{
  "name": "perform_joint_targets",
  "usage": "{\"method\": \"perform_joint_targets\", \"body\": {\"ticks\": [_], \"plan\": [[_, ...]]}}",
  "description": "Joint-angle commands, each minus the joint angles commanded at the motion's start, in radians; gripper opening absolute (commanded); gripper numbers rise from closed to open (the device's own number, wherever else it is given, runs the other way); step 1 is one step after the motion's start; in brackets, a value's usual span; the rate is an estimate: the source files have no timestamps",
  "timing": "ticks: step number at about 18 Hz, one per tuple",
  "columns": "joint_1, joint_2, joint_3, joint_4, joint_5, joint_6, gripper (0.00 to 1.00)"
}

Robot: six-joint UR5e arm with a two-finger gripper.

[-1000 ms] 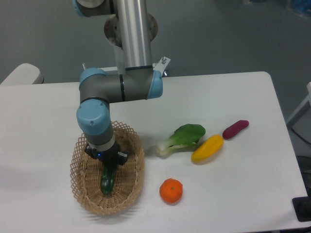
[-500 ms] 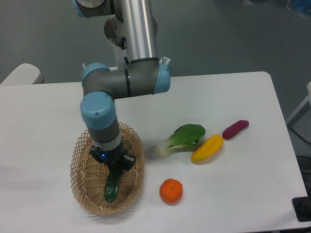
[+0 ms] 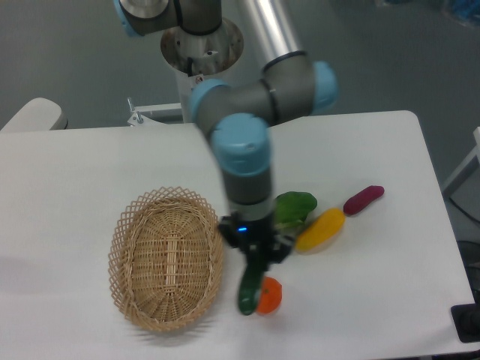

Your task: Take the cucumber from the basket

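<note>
My gripper is shut on the top end of the dark green cucumber, which hangs down from it, lifted clear of the table. It is to the right of the tan wicker basket, outside its rim. The basket holds nothing. The cucumber's lower end overlaps the orange fruit in the view. The fingertips are partly hidden by the wrist and the cucumber.
A bok choy lies partly hidden behind my arm. A yellow vegetable and a purple one lie to the right of it. The table's front edge is close below the basket and the orange.
My gripper has carried the cucumber up out of the basket and to the right, over the orange fruit. The arm swung right and now covers part of the bok choy.
</note>
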Motion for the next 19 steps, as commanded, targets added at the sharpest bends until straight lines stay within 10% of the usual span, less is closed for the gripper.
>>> {"method": "perform_joint_targets", "body": {"ticks": [19], "plan": [[0.117,-0.021,0.045,-0.011,-0.049,0.214,0.36]]}}
